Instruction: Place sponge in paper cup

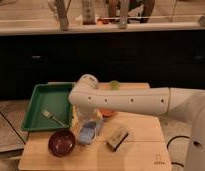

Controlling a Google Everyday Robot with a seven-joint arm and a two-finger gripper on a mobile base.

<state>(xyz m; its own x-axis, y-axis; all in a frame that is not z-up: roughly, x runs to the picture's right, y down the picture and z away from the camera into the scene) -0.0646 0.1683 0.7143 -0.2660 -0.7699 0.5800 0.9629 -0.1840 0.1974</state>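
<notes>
A tan block with a dark lower right edge, which looks like the sponge [117,137], lies on the wooden table [141,150] near the front middle. A pale blue and white object [89,133], possibly the paper cup, sits just left of it. My gripper [89,123] hangs from the white arm [126,101] directly above the pale blue object, at or very close to it. The arm reaches in from the right and bends down at its elbow [86,90].
A green tray [37,102] holding a fork [54,118] lies at the table's left. A dark red bowl [62,142] stands at the front left. An orange item [107,113] shows under the arm and a green item [114,85] behind it. Dark cabinets run behind.
</notes>
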